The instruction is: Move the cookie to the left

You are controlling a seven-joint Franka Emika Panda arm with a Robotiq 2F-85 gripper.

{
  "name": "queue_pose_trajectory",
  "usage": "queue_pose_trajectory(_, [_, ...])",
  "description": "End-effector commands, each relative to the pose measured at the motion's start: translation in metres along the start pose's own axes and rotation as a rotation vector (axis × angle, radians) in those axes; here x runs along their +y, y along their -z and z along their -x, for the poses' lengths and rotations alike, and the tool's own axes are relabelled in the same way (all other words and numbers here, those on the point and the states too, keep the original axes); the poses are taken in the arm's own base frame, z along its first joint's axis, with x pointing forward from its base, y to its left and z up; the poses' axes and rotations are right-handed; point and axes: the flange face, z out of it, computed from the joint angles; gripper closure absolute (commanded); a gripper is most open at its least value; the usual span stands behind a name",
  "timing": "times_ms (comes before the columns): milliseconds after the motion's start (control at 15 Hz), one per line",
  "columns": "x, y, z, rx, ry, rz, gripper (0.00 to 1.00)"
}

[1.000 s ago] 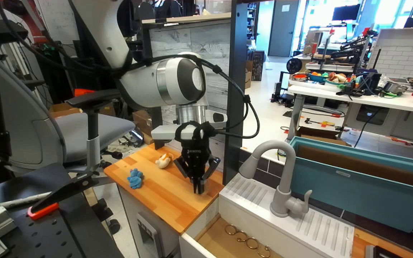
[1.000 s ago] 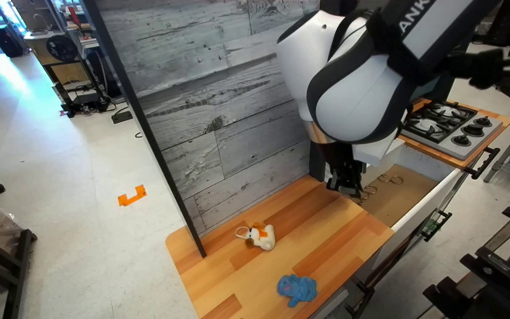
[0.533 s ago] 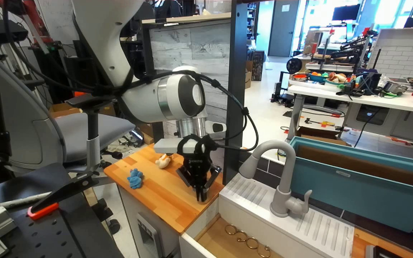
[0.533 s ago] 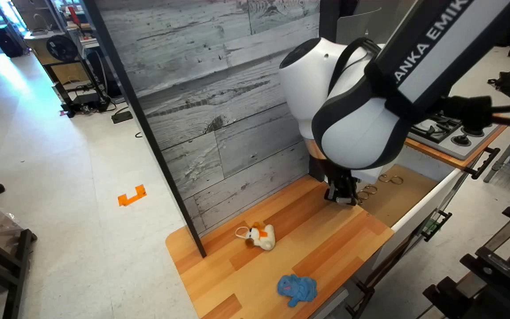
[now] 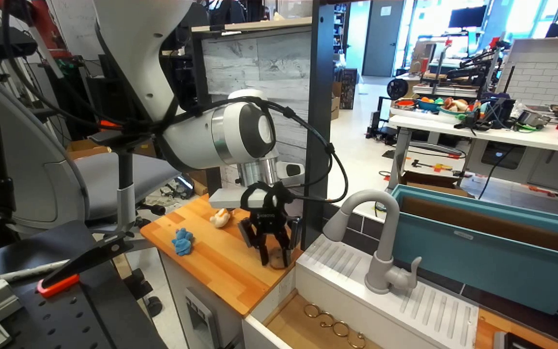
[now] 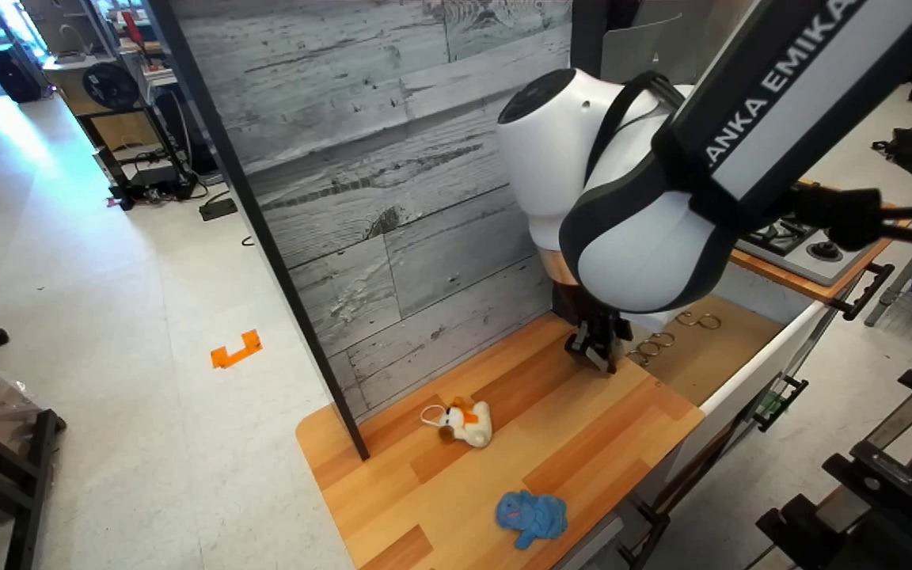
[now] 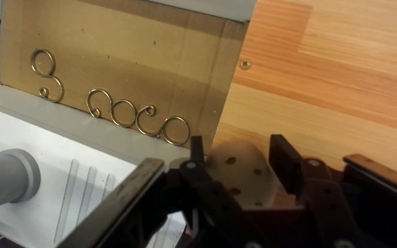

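Jaws stood spread apart, cookie (image 7: 236, 165) between them; couldn't tell if either side touched it. Cookie was on the table (image 5: 230, 271) at the edge near the ridged drainboard (image 5: 337, 259). Blue toy (image 6: 531, 514) and white toy (image 6: 473, 425) sat well apart from it.

Three small items share a striped wooden worktop (image 6: 583, 451).
A spotted tan cookie (image 7: 245, 174) sits near one edge; well apart from it lie a blue plush toy (image 6: 533, 516), near another edge, and a cream figure (image 6: 478, 428) with orange markings.
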Motion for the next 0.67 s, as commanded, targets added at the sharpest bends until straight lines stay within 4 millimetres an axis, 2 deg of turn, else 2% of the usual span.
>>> queue_pose_trajectory(0, [0.004, 0.015, 0.005, 0.014, -0.029, 0.011, 0.16])
queue_pose_trajectory(133, [0.008, 0.019, 0.015, -0.004, -0.052, 0.003, 0.01])
queue_pose_trajectory(333, [0.016, 0.028, 0.046, -0.084, -0.096, -0.041, 0.0])
queue_pose_trajectory(600, [0.019, 0.055, 0.083, -0.075, -0.153, -0.116, 0.0])
